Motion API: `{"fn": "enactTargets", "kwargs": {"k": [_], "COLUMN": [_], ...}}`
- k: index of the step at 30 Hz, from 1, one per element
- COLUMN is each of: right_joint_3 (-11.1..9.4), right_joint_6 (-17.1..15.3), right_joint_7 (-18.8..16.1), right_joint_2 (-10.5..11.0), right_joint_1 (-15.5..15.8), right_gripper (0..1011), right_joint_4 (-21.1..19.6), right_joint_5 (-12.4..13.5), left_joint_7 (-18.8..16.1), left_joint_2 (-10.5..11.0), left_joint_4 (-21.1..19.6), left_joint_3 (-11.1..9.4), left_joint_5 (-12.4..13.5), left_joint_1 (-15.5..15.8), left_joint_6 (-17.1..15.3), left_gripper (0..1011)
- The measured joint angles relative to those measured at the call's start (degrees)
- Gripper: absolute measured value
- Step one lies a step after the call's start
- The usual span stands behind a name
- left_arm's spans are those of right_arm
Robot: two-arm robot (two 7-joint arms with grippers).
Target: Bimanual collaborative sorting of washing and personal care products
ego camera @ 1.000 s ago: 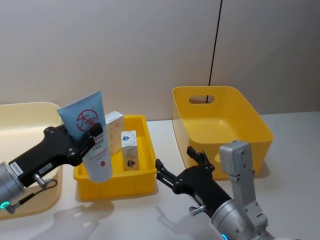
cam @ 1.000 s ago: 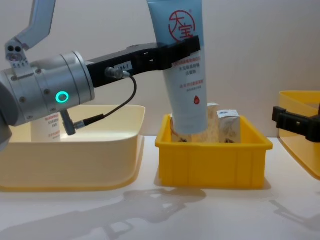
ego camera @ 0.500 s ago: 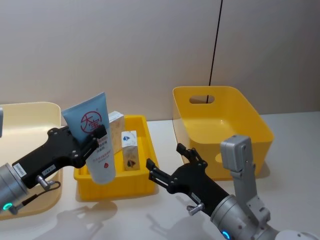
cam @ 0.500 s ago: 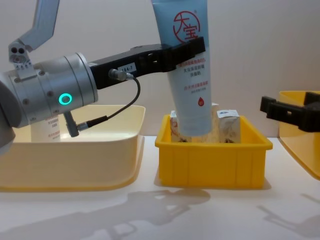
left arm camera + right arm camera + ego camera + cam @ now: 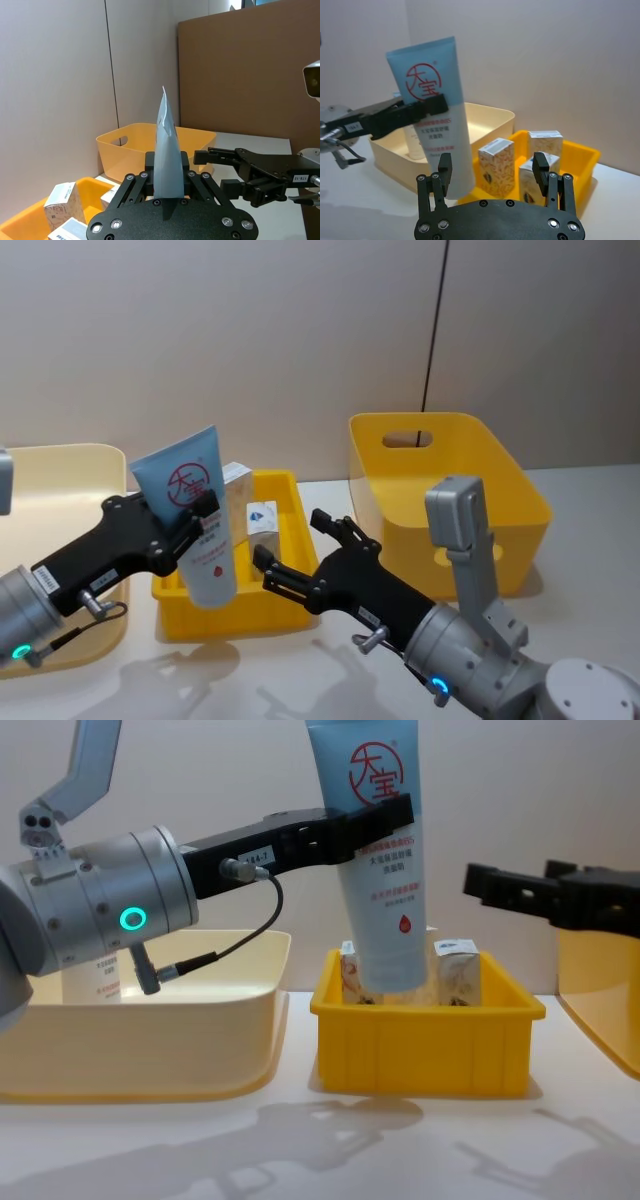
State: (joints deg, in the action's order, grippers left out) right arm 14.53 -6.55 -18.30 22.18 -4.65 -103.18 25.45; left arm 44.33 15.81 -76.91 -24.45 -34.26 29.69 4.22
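Note:
A pale-blue tube (image 5: 195, 515) with a red round logo hangs upright over the small yellow bin (image 5: 230, 612), cap end down. My left gripper (image 5: 203, 512) is shut on the tube's (image 5: 385, 870) middle. Edge-on, the tube (image 5: 167, 160) stands between the left fingers (image 5: 150, 163). My right gripper (image 5: 292, 540) is open, a short way to the right of the tube, at about its height. Behind its left finger the tube (image 5: 437, 125) shows farther off. Three patterned cartons (image 5: 495, 167) (image 5: 545, 142) (image 5: 537, 180) stand in the small bin. Another tube (image 5: 105, 980) stands in the cream bin (image 5: 150, 1030).
A large yellow bin (image 5: 450, 490) with a handle hole stands at the right, behind my right arm. The cream bin (image 5: 60, 465) lies at the left, close beside the small bin. A wall stands close behind the table.
My right gripper has swung left from beside the large yellow bin toward the held tube. My left gripper has shifted slightly right with the tube.

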Motion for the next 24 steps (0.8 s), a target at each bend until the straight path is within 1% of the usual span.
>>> {"fn": "enactTargets", "kwargs": {"k": [6,13,18,24], "right_joint_3": [1.55,3.54,5.43,7.49], "right_joint_6": [-2.14,-4.47,-6.42,-7.96], "right_joint_7": [-1.88,-3.13,-3.35,-2.6], "right_joint_2": [0.42,0.8,0.95,0.77], "right_joint_1": [-2.37,-4.65,-6.48,-8.25], "right_gripper": [1001,1001,1001,1001], "right_joint_4": [0.24,0.9,1.68,2.64], "right_joint_5": [0.8,0.9,0.3,-1.38], "left_joint_7": [0.05,0.07,0.07,0.07], "left_joint_2": [0.0,0.0,0.0,0.0], "left_joint_4": [0.0,0.0,0.0,-0.01], "left_joint_3": [-0.04,-0.08,-0.08,-0.08], "left_joint_5": [0.0,0.0,0.0,0.01], "left_joint_1": [0.0,0.0,0.0,-0.01], "left_joint_6": [0.03,0.04,0.05,0.05], "left_gripper": [255,255,255,255]}}
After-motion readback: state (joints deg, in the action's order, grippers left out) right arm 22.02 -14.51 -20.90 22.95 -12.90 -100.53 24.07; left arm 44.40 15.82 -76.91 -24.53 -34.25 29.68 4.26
